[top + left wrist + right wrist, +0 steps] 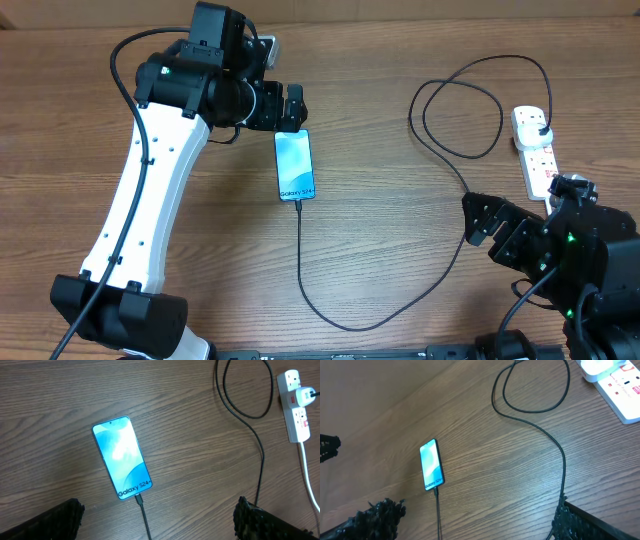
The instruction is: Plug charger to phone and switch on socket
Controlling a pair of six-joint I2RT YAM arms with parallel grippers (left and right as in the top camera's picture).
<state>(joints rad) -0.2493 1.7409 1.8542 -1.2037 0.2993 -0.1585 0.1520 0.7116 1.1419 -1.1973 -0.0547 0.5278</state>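
Note:
The phone (295,165) lies face up on the wooden table, its blue screen lit. The charger (301,250) has its small tip in the phone's bottom edge. The cable curves right and loops up to a plug in the white socket (535,150). My left gripper (288,108) is open and empty just beyond the phone's top edge. My right gripper (472,220) is open and empty, left of the socket and beside the cable. The left wrist view shows the phone (122,455), cable (261,455) and socket (295,405). The right wrist view shows the phone (431,464), cable (563,465) and socket (620,390).
The socket's thick white cord (307,470) runs toward the near edge on the right. The cable's loop (465,105) lies on the table left of the socket. The left arm's white link (140,200) crosses the left side of the table.

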